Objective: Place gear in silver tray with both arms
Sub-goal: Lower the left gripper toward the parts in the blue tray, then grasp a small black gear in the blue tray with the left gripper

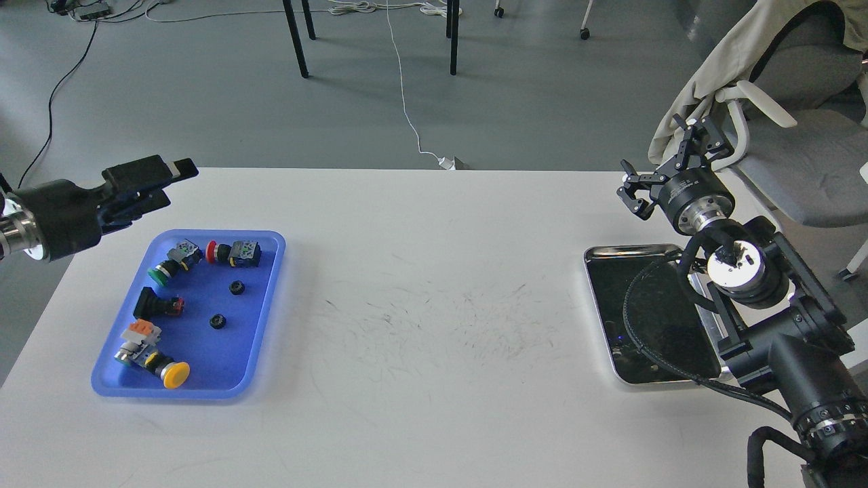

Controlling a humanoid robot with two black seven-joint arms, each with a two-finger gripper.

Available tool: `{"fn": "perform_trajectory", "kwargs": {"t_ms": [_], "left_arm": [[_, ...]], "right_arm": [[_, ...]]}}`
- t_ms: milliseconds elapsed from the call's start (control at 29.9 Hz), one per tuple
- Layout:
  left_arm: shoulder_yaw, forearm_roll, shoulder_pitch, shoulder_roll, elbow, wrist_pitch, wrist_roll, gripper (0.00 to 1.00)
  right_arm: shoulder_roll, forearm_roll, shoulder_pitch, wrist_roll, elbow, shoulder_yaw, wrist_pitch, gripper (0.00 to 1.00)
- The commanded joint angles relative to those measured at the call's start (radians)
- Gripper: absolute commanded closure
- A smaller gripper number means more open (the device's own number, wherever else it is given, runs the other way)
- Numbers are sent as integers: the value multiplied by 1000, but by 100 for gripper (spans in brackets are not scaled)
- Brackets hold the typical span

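Two small black gears [236,287] [217,321] lie in the blue plastic tray [264,271] at the left. The silver tray [610,305] sits at the table's right edge, its dark bottom partly covered by my right arm. My left gripper [178,181] hovers above the far left corner of the blue tray, turned side-on, with its fingers apart and empty. My right gripper [668,163] is open and empty, raised beyond the far edge of the silver tray.
The blue tray also holds several push-button switches with green [160,272], red [211,252] and yellow [176,375] caps. A grey chair [800,163] with a beige cloth stands right of the table. Table legs and cables are on the floor behind.
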Motion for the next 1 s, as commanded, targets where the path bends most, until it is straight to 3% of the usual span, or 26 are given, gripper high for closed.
{"fn": "perform_trajectory", "kwargs": {"t_ms": [0, 67, 167, 368, 535, 969], "left_arm": [[2, 124, -7, -42, 20, 24, 37, 13], [3, 134, -4, -62, 26, 27, 43, 12], [3, 131, -7, -69, 37, 32, 42, 2], [6, 188, 9, -80, 40, 58, 25, 2], [2, 593, 9, -100, 29, 72, 23, 2], [15, 752, 12, -226, 58, 75, 22, 7]], "right_arm": [[-6, 0, -6, -1, 10, -2, 0, 1], [-6, -1, -6, -1, 10, 1, 0, 1], [-6, -1, -6, -1, 12, 2, 0, 1], [-6, 0, -12, 1, 12, -2, -2, 1], [-6, -3, -12, 1, 12, 2, -2, 1], [-12, -5, -26, 1, 19, 2, 0, 1]]}}
